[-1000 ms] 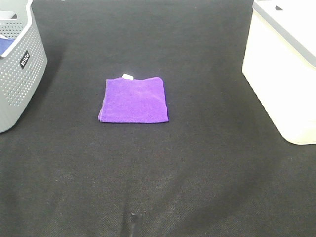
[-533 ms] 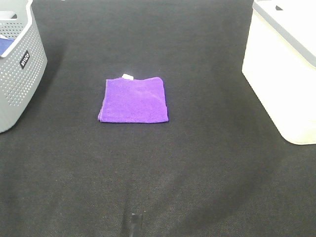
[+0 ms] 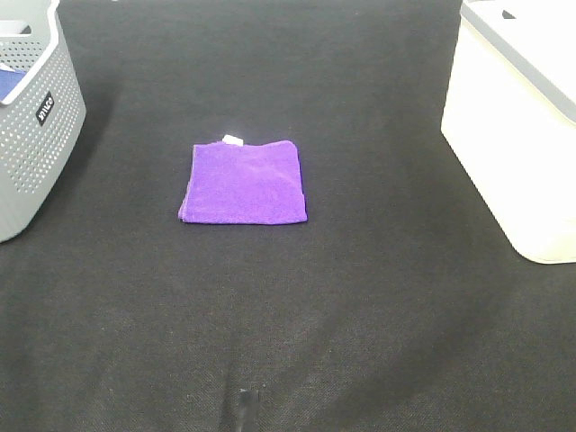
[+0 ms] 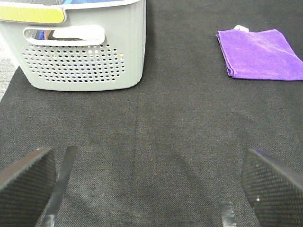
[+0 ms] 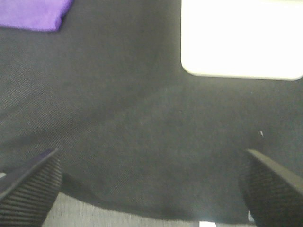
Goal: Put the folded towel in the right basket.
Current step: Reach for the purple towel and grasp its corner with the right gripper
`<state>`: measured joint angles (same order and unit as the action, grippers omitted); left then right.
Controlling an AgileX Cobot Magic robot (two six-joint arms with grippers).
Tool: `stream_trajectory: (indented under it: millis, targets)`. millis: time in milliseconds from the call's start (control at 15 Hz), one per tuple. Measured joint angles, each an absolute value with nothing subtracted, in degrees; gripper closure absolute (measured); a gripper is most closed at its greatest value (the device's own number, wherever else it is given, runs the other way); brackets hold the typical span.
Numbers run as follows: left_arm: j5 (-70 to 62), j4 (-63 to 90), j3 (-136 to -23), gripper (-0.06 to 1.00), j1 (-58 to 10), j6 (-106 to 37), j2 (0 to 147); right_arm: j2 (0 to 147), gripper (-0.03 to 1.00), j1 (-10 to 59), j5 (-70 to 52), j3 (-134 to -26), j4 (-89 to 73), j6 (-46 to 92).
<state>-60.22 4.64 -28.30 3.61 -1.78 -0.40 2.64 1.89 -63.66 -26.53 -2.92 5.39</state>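
A: Right claw [image 5: 151, 189]?
B: Spread wide, empty; left claw [image 4: 149, 189] likewise.
A: Folded towel [image 3: 243, 183]?
B: Flat on the surface [image 3: 360, 315], well apart from the right basket [image 3: 517, 135].
A: Advice?
B: Pinch every layer at one edge; lift clear above the basket rim.

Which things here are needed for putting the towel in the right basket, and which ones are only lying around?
Needed:
purple folded towel
white basket on the right

Not needed:
grey perforated basket on the left
blue item inside it
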Motion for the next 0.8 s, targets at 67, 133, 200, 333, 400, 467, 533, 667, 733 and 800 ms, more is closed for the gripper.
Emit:
stream_trajectory:
  millis: [67, 133, 200, 333, 400, 467, 533, 667, 733, 800]
  targets:
    - [-60.2, 4.6, -28.3, -0.05, 3.6, -1.8, -0.4, 6.1, 0.01, 1.9, -63.2, -27.4, -2.6, 5.4]
    - [-60.2, 4.6, -28.3, -0.05, 3.6, -1.8, -0.4, 15.7, 0.01, 1.9, -63.0, -32.3, -3.0, 5.4]
    - [-60.2, 4.6, -28.3, -0.05, 3.6, -1.8, -0.4, 22.9, 0.01, 1.9, -64.3, -37.2, -4.0, 5.4]
    - [-60.2, 4.6, -28.3, -0.05, 3.6, -1.8, -0.4, 37.3, 0.01, 1.9, -68.5, -48.4, -5.9, 5.4]
    - [-60.2, 4.6, -28.3, -0.05, 3.6, -1.8, -0.4, 43.5, 0.01, 1.9, -69.0, -52.1, -6.6, 5.4]
    - [-60.2, 4.6, -28.3, -0.05, 3.6, -1.8, -0.4, 48.1, 0.01, 1.9, -69.1, -55.1, -7.6, 5.4]
    - [-60.2, 4.6, -28.3, -0.05, 3.6, -1.8, -0.4, 52.0, 0.01, 1.9, -69.1, -57.4, -8.9, 5.4]
    - [-60.2, 4.6, -28.3, -0.05, 3.6, -1.8, -0.4, 58.4, 0.01, 1.9, -68.9, -59.3, -13.2, 6.1]
    - [-60.2, 4.6, -28.3, -0.05, 3.6, -1.8, -0.4, 60.6, 0.01, 1.9, -68.1, -59.3, -17.3, 6.8]
    - [-60.2, 4.6, -28.3, -0.05, 3.6, -1.8, -0.4, 63.0, 0.01, 1.9, -66.7, -59.3, -22.5, 8.7]
